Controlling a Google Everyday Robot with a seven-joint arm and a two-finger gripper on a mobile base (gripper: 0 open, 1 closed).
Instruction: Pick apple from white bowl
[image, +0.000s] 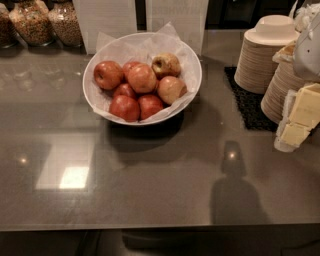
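while the gripper (299, 122) hangs far-right over the glossy counter (150, 190), its state is unclear.

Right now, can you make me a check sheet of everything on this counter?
Surface: glossy grey counter, with light reflections.
Job's things: paper-lined white bowl near the back; pinkish apple on top of the pile, among darker red apples and a yellow-brown apple.
Clutter: stacked beige bowls by a black mat; jars at the back left.
Grippers: tool at the right edge beside the stacks, away from the white bowl.
Cables: nothing seen.
Surroundings: white panels behind the bowl.
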